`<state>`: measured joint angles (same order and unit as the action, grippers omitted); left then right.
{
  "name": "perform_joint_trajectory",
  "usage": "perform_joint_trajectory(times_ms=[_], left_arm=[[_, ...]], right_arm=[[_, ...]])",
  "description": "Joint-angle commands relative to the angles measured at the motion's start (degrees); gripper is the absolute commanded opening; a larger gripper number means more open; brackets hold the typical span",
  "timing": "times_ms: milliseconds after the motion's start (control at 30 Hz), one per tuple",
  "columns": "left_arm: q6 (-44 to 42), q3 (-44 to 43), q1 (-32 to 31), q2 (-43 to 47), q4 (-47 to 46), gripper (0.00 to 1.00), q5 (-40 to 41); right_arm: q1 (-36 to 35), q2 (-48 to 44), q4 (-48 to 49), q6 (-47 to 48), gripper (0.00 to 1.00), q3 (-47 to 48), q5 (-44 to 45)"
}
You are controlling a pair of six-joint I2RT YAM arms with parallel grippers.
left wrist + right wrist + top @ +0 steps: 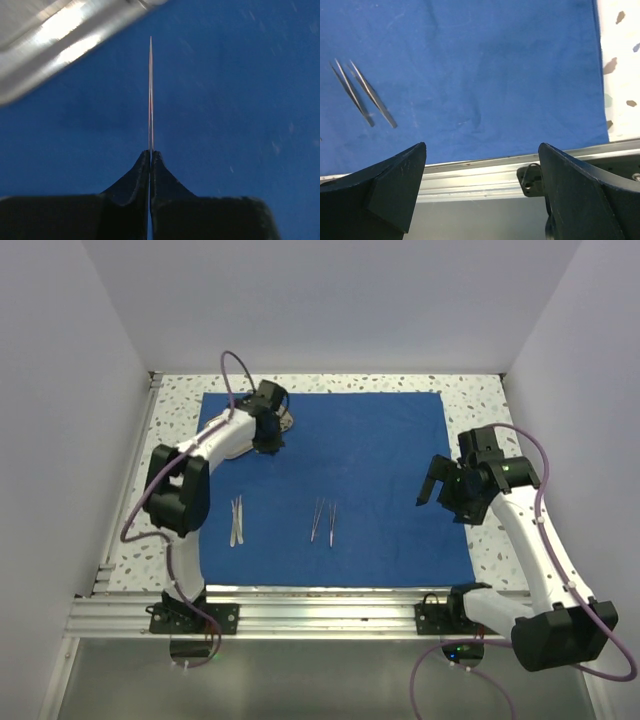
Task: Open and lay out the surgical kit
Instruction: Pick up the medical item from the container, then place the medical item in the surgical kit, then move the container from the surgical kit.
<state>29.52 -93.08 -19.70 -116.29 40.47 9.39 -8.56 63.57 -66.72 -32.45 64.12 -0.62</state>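
Note:
The royal-blue cloth [370, 470] lies spread flat on the table. The small steel tray [286, 423] sits at its far left and shows blurred in the left wrist view [55, 45]. My left gripper [268, 445] hangs just in front of the tray, shut [150, 152] on a thin silver instrument [150, 95] seen edge-on, tip pointing away. Silver tweezers [237, 520] lie near left on the cloth. Two more tweezers [324, 520] lie near the middle and show in the right wrist view [362, 95]. My right gripper [440, 490] is open and empty [482, 145] over the cloth's right side. Ring handles show at the tray's right end.
The speckled white tabletop [480, 400] borders the cloth. An aluminium rail [330, 610] runs along the near edge and shows in the right wrist view [485, 175]. White walls enclose the left, back and right.

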Motion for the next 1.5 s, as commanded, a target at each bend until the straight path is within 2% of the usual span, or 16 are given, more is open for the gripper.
perform_joint_trajectory(times_ms=[0, 233, 367, 467, 500, 633, 733, 833, 867, 933, 967, 1067, 1167, 1267, 1400, 1467], left_arm=[[6.4, 9.4, -8.0, 10.2, -2.1, 0.0, -1.7], [15.5, 22.9, -19.0, 18.5, -3.1, 0.0, -0.7], [19.0, 26.3, -24.7, 19.5, -3.9, 0.0, -1.1], [21.3, 27.7, -27.4, 20.0, -5.3, 0.19, -1.7], [21.8, 27.9, -27.8, 20.1, -5.6, 0.36, -1.7], [23.1, 26.6, -28.4, 22.8, -3.3, 0.62, 1.1], [22.3, 25.4, -26.0, 27.4, 3.0, 0.72, 8.3], [19.5, 27.5, -17.0, 32.7, 3.0, 0.72, 8.5], [16.7, 28.1, -10.9, 33.7, 2.2, 0.72, 7.8], [12.9, 28.4, -5.1, 33.9, -0.7, 0.7, 6.7], [9.0, 27.9, -0.7, 33.0, -1.5, 0.7, 6.8], [3.7, 23.6, 6.3, 26.0, -2.8, 0.67, 6.5], [1.2, 18.8, 12.9, 17.2, -6.1, 0.61, 1.2], [-0.1, 15.7, 17.1, 12.4, -9.1, 0.58, -1.5], [-1.0, 6.8, 19.3, 2.2, -8.2, 0.55, -2.6], [-1.3, 5.2, 19.6, 0.4, -8.9, 0.55, -3.2]], right_arm=[[0.2, -1.7, 3.3, -0.5, 0.98, -0.7, -4.4], [0.0, -2.8, 4.0, -1.4, 0.98, -0.8, -7.6], [-0.3, -3.0, 4.3, -1.8, 0.98, -0.7, -8.2], [-0.4, -2.7, 4.8, -1.8, 0.98, 0.0, -8.1], [-0.6, -2.3, 5.2, -1.8, 0.98, 0.1, -8.0], [-0.8, -0.6, 6.9, -1.4, 0.98, 2.6, -8.9], [-1.5, 2.8, 9.0, -1.4, 0.98, 7.1, -10.0], [-2.3, 7.5, 10.6, -1.9, 0.98, 10.6, -10.9], [-2.9, 8.8, 10.7, -2.0, 0.98, 13.4, -11.0], [-3.6, 13.0, 10.9, -1.5, 0.98, 16.8, -10.9], [-4.6, 14.7, 10.9, -1.1, 0.98, 20.3, -10.5], [-6.1, 21.7, 9.9, 0.5, 0.98, 28.0, -9.0], [-6.7, 29.2, 7.3, 1.2, 0.98, 36.0, -9.0], [-7.0, 35.3, 7.0, 1.6, 0.98, 41.9, -7.6], [-7.3, 40.5, 5.1, 1.2, 0.97, 46.9, -6.9], [-7.6, 41.6, 5.1, 0.9, 0.97, 47.7, -6.2]])
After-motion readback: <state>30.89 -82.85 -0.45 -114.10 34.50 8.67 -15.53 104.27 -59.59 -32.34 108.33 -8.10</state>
